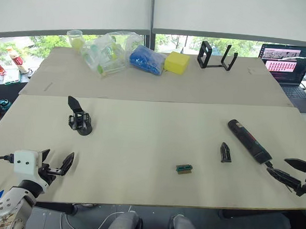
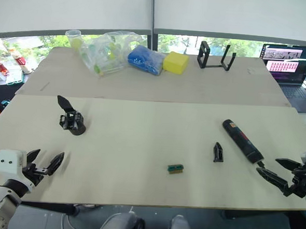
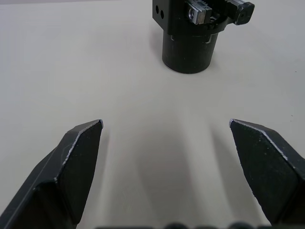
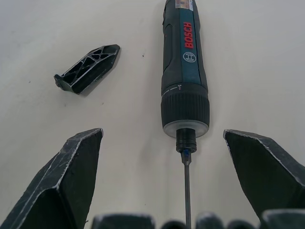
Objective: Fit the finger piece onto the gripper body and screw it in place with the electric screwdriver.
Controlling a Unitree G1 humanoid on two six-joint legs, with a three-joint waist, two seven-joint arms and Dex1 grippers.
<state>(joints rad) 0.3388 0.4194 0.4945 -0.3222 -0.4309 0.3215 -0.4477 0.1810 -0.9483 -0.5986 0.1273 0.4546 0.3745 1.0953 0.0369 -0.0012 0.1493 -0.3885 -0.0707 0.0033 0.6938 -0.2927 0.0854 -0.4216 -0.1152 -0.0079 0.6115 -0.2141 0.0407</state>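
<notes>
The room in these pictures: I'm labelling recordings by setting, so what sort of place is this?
Probably a lab or office workbench by a window: pale tabletops holding an electric screwdriver and gripper body, an open laptop, and trees behind the blinds.

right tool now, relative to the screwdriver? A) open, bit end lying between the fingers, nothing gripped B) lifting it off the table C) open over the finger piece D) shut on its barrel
A: the right tool is open, its fingers either side of the thin bit of the electric screwdriver, which lies flat on the table; the finger piece lies apart to one side.
</notes>
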